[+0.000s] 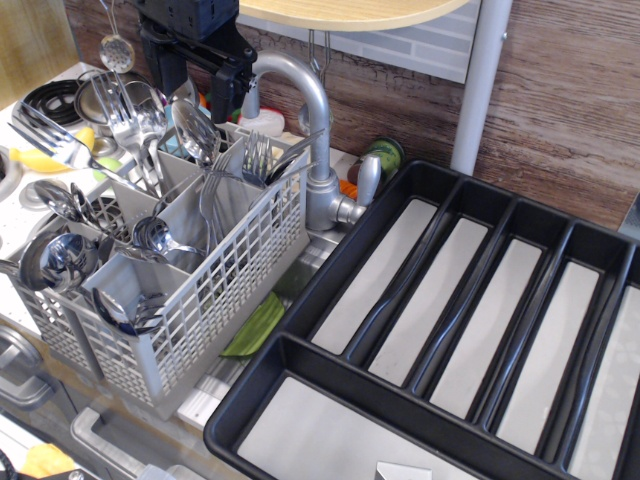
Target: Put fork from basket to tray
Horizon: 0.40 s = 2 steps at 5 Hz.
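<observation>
Far left: round-bowled steel spoons (pixel 60 255) stand bowl-up in the near-left compartments of the light grey plastic lattice basket (pixel 215 300), which sits on the bench beside a sink edge. The basket's middle compartments hold more upright cutlery, partly overlapping and hard to separate.

Top left, above the basket's rear compartments: the black robot gripper (pixel 205 75) hangs close over the cutlery. Jaws are parted, and nothing is seen between them.

Rear-right compartment: shiny steel fork (pixel 256 160), tines up, upright inside the basket, handle hidden below.

Just behind: a curved grey metal tap (pixel 310 120).

Right: large black plastic tray (pixel 300 350) with long parallel slots and one crosswise slot, pale grey bottoms, a small gap from the basket's right side.
</observation>
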Each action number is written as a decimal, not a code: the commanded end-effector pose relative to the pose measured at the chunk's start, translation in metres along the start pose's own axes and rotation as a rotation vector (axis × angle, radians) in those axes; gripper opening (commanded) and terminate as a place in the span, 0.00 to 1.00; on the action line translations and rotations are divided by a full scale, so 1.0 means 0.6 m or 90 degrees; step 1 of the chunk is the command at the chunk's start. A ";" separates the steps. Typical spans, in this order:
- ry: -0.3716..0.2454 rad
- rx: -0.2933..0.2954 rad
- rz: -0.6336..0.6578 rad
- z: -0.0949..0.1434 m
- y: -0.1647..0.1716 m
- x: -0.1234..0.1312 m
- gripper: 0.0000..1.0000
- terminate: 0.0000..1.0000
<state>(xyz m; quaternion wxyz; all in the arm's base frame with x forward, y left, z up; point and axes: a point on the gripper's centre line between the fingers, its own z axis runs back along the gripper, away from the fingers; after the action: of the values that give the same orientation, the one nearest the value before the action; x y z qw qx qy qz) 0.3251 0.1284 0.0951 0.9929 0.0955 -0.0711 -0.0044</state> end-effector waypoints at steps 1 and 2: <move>0.000 0.000 0.000 0.000 0.000 0.000 1.00 0.00; -0.018 0.009 0.012 -0.009 0.001 0.007 1.00 0.00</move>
<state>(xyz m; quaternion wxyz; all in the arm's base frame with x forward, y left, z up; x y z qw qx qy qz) 0.3306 0.1292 0.0759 0.9917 0.0981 -0.0828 -0.0061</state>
